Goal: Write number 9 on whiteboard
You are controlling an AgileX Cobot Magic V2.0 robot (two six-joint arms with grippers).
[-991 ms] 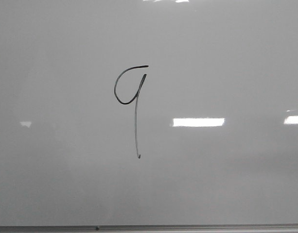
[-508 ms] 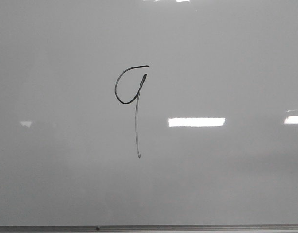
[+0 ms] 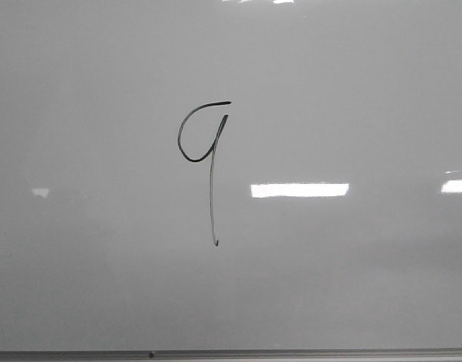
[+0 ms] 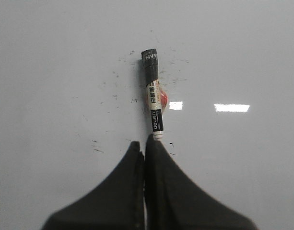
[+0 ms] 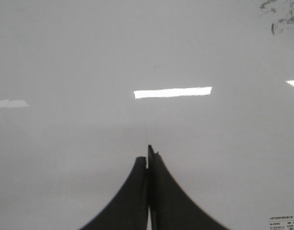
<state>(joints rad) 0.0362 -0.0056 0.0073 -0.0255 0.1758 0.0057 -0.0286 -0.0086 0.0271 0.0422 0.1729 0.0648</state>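
Note:
The number 9 [image 3: 211, 188] is drawn in thin black line near the middle of the whiteboard [image 3: 351, 90] in the front view, with an open loop, a flat top stroke and a long straight tail. No gripper shows in that view. In the left wrist view my left gripper [image 4: 143, 143] is shut on a marker [image 4: 155, 103], which sticks out past the fingertips over the board [image 4: 51, 57]; the marker has a black cap and a white labelled body. In the right wrist view my right gripper [image 5: 147, 155] is shut and empty over bare board [image 5: 65, 57].
A thin metal strip [image 3: 291, 353] runs along the board's lower edge. Bright rectangular light reflections [image 3: 300, 190] lie to the right of the 9. Small black marker specks [image 4: 96, 143] dot the board near the left gripper. Smudges [image 5: 283, 19] and a small label [image 5: 283, 223] show near the right gripper.
The 9 is unchanged. The bright reflection to its right has lengthened towards the left in the front view.

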